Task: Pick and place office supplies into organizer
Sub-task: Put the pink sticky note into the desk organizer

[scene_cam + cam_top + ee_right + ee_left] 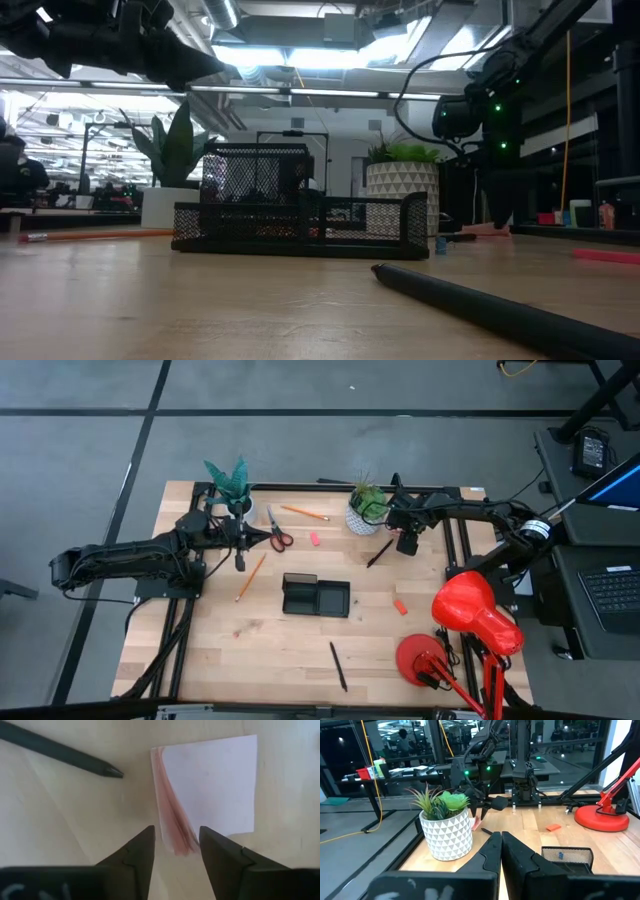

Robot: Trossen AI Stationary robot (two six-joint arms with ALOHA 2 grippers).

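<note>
Sticky-note block point(210, 787) lies flat on the desk point(250, 650) directly under your right pincer point(176, 839), whose fingers stand apart over its fanned pink edge; a dark pen point(55, 752) lies just beside. Your left pincer point(500, 851) is pressed together, well apart from the organizer point(315, 597).

Black organizer point(316, 597), red-handled scissors point(278, 535), triangle-patterned white pot point(447, 833)
</note>
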